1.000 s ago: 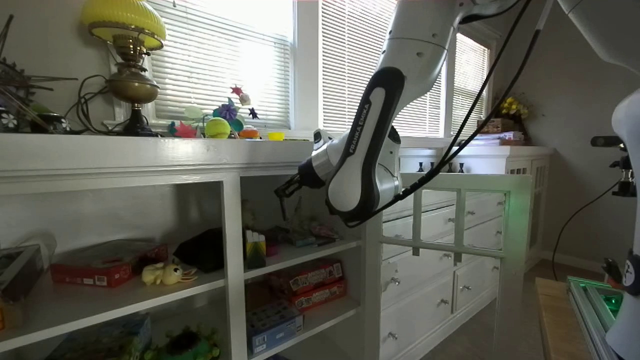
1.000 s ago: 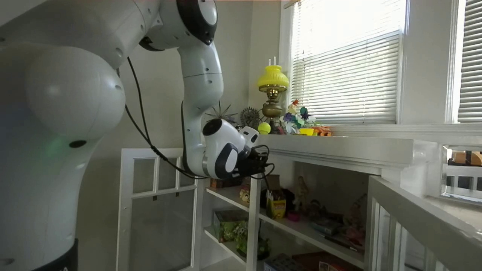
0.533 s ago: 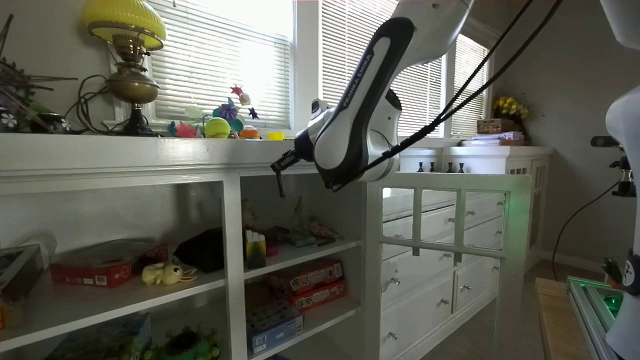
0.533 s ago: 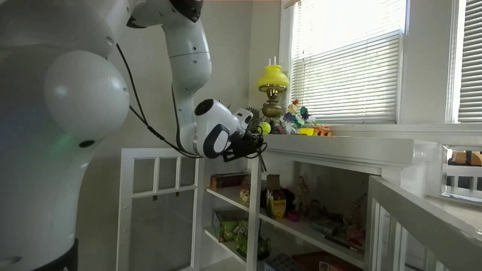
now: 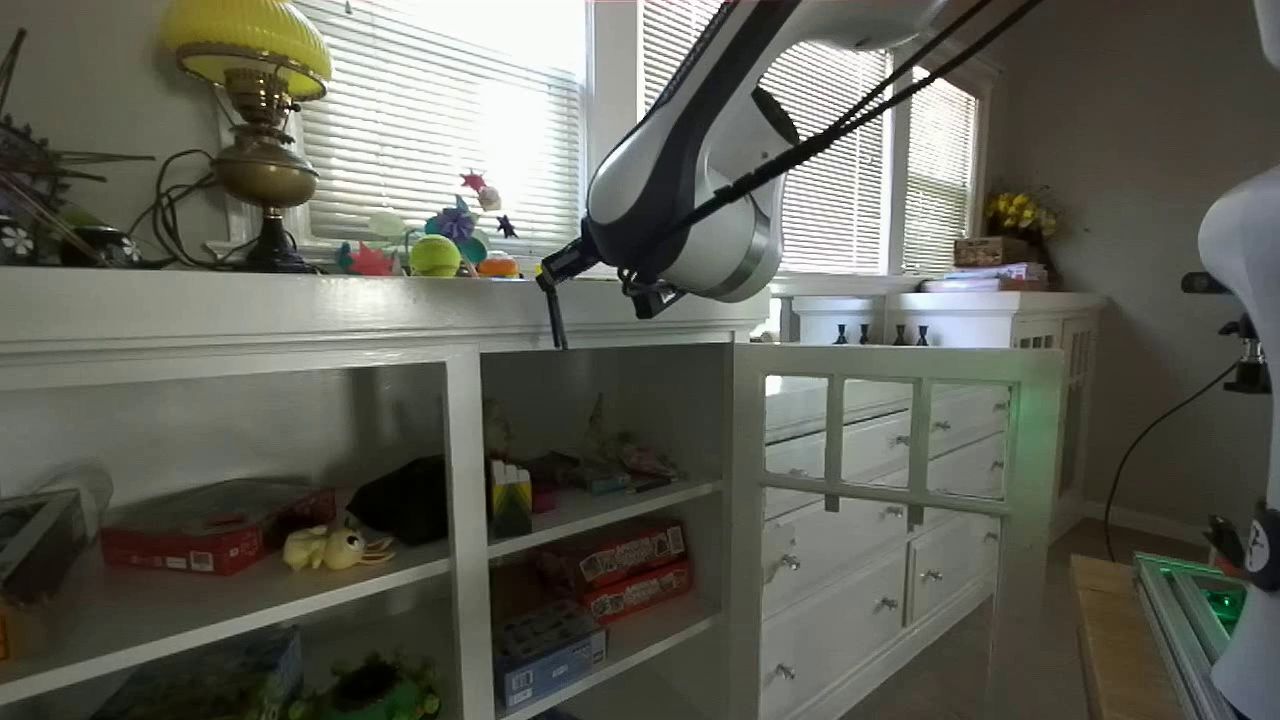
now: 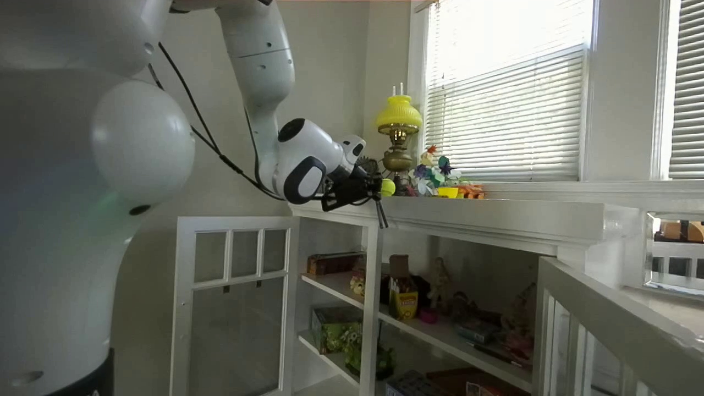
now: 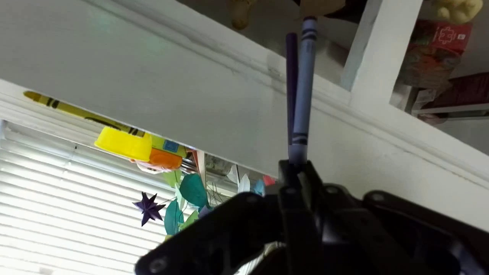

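We saw the jaws clamped on the end of a lavender crayon (image 7: 305, 76); a dark purple stick (image 7: 291, 76), most likely a second crayon, ran alongside it and seemed pinched in the same grip. Both hung downward, slightly tilted, in front of the white cabinet (image 5: 200, 365), beside the thick front edge of its tabletop (image 6: 495, 217). We could make out nothing supporting them from below. We judged the picking-up to be done, since both were clear of the cabinet's shelves (image 5: 610, 518); letting go was, in our reading, the part left, for no surface bore them yet.

Close by, in the wrist view, a yellow crayon (image 7: 86, 114) lay along the tabletop's edge, near a yellow cup (image 7: 124, 144). Farther left, in an exterior view, we found a yellow-green ball (image 5: 435, 256), paper flowers (image 5: 455, 222) and a yellow-shaded brass lamp (image 5: 265, 180), with white blinds (image 5: 430, 130) on the far side.

Lower down, just right of the upright divider (image 5: 465, 560), stood an open crayon box (image 6: 404, 305). On the shelf beneath it we noticed red boxes (image 5: 635, 555) and a blue box (image 5: 555, 650); left of the divider lay a pale plush toy (image 5: 335, 548). The glass-paned door (image 6: 182, 302) stood open.
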You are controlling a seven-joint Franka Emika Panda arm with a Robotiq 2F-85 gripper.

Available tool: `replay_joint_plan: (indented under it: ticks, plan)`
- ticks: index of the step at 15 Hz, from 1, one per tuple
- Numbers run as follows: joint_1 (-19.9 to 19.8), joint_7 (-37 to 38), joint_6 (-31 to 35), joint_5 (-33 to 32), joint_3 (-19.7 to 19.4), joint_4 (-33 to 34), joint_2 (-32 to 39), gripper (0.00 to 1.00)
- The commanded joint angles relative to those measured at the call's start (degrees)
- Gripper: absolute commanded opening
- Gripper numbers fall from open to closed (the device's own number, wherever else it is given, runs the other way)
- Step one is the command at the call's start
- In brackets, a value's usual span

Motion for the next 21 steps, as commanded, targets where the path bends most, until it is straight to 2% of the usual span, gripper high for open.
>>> replay_joint_plan:
  ticks: [1, 12, 17, 21]
  plan:
    - [2.99, -6.66, -2.89, 8.08, -0.99, 2.81, -2.96, 0.02]
    - [5.96, -21.93, -2.77, 25.63, -1.92, 15.16, -2.17, 0.02]
    - [5.24, -26.62, -2.16, 26.68, -2.96, 21.44, 0.23, 0.02]
    - [4.11, -28.29, -2.20, 26.01, -5.04, 26.03, 5.06, 0.02]
